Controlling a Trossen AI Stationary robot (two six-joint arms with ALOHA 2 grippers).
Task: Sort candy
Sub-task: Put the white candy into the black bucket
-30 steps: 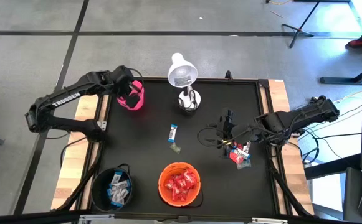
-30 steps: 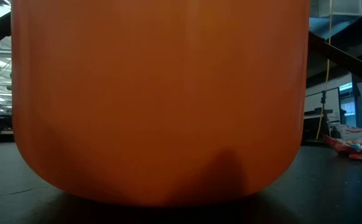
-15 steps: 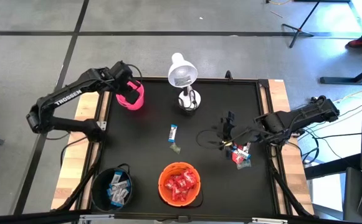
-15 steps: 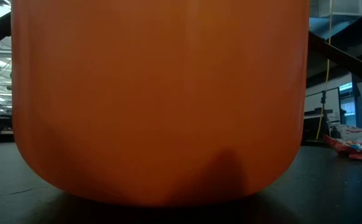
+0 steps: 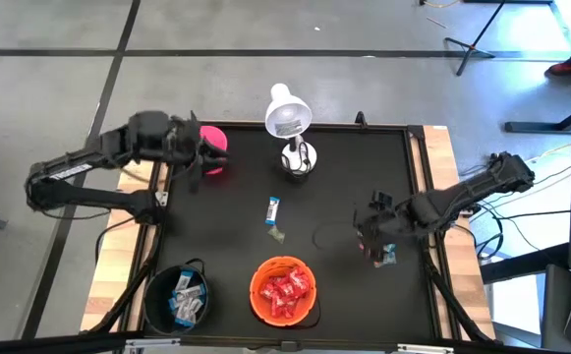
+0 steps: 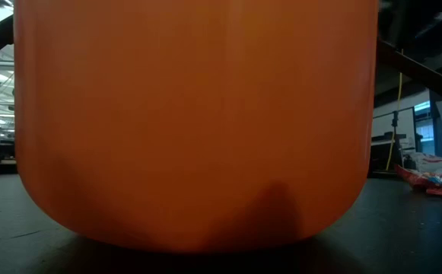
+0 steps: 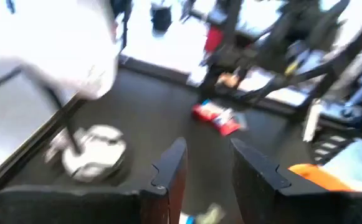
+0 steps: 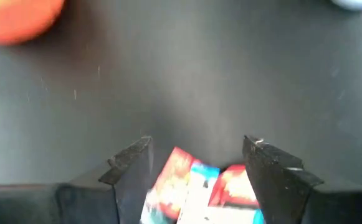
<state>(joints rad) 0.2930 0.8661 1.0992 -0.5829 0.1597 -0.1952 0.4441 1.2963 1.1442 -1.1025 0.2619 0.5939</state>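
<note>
A pile of red and blue-and-white candy (image 8: 199, 186) lies at the table's right (image 5: 387, 254), and my right gripper (image 5: 371, 236) is open over it, one finger on each side (image 8: 196, 162). Two more candies (image 5: 274, 210) lie mid-table. The orange bowl (image 5: 283, 290) holds red candy, and the dark bowl (image 5: 180, 297) holds blue-and-white candy. My left gripper (image 5: 197, 162) stands open just left of the pink cup (image 5: 214, 146) with nothing between its fingers (image 7: 202, 171). My right gripper points down at the candy pile, and its two fingers (image 8: 131, 163) stand astride the wrappers (image 8: 193, 180). Whether they touch the candy, I cannot tell.
A white desk lamp (image 5: 287, 116) stands on its base (image 5: 300, 157) at the far middle of the table. The orange bowl (image 6: 198, 122) fills the low view, with the candy pile (image 6: 434, 183) showing past its right side. Cables trail near the right arm.
My left gripper has drawn back from the pink cup toward the table's left edge, and the cup stays standing at the far left. My right gripper has moved toward the near edge and come over the candy pile.
</note>
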